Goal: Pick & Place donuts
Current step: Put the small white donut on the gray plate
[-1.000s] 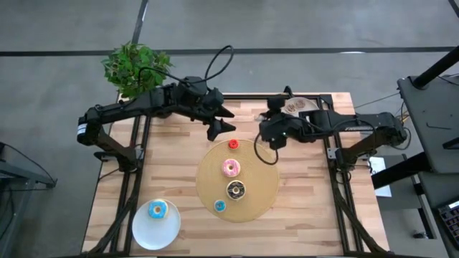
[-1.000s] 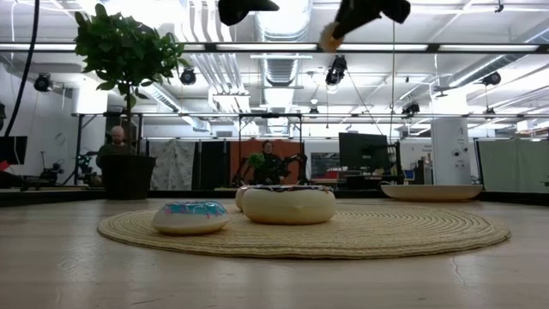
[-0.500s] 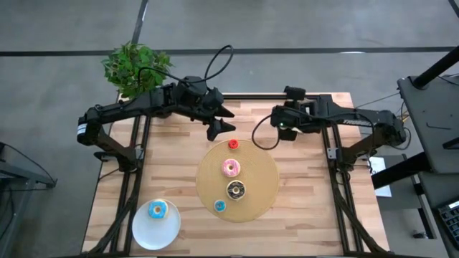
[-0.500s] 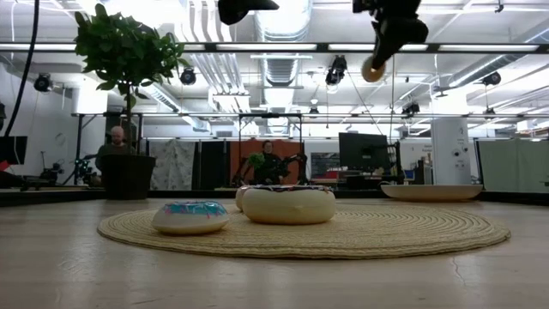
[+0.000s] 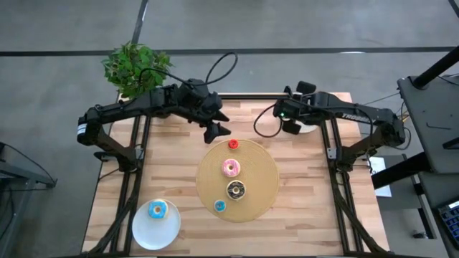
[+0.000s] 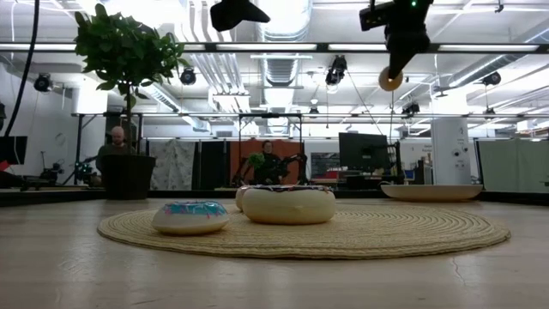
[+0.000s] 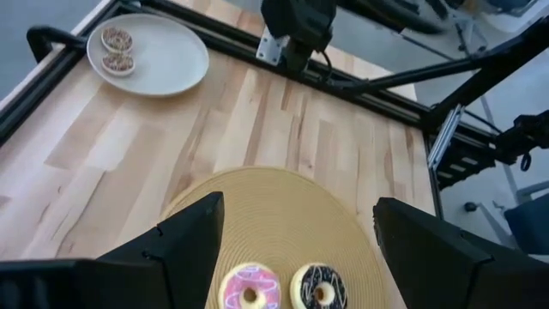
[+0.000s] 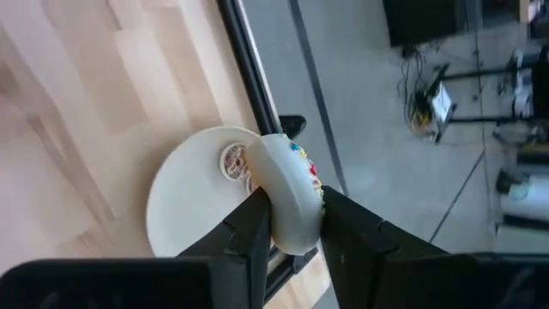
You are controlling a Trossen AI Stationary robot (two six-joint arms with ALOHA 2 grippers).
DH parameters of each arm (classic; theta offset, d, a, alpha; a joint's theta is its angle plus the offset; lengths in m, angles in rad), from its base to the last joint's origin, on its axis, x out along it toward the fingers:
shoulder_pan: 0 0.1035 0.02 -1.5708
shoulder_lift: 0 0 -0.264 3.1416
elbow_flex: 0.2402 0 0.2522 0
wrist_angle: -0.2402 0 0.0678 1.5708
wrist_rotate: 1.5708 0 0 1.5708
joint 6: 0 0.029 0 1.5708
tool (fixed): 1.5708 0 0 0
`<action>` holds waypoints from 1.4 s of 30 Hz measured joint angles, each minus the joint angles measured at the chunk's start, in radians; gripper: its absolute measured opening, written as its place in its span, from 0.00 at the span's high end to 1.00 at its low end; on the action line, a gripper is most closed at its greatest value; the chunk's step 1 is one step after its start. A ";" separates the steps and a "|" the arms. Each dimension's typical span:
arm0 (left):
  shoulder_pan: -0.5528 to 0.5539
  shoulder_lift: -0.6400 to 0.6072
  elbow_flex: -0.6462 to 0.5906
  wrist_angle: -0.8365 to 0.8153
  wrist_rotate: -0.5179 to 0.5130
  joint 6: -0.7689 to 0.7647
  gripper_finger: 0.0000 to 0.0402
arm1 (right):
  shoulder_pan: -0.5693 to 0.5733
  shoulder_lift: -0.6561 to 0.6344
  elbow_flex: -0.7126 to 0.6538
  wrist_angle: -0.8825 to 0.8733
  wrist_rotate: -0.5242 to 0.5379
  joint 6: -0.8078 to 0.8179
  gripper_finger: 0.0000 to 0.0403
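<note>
The left gripper [image 5: 215,130] hangs wide open and empty above the round woven mat's [image 5: 262,188] far edge. The right gripper [image 8: 290,225] hovers over the white plate [image 8: 184,206] at the table's far right corner, fingers pinched on a cream sprinkled donut [image 8: 292,202]. The right wrist view shows this grip, and two small donuts on that plate. The right arm reads "TROSSEN".
</note>
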 joint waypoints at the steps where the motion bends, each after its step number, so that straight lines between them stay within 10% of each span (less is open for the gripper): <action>1: 0.000 0.000 0.000 -0.007 0.000 0.000 0.33 | -0.010 0.000 0.000 -0.008 0.000 0.016 0.79; 42: 0.000 -0.002 0.000 -0.022 0.001 0.020 0.33 | -0.212 0.000 -0.397 0.303 0.000 0.336 0.74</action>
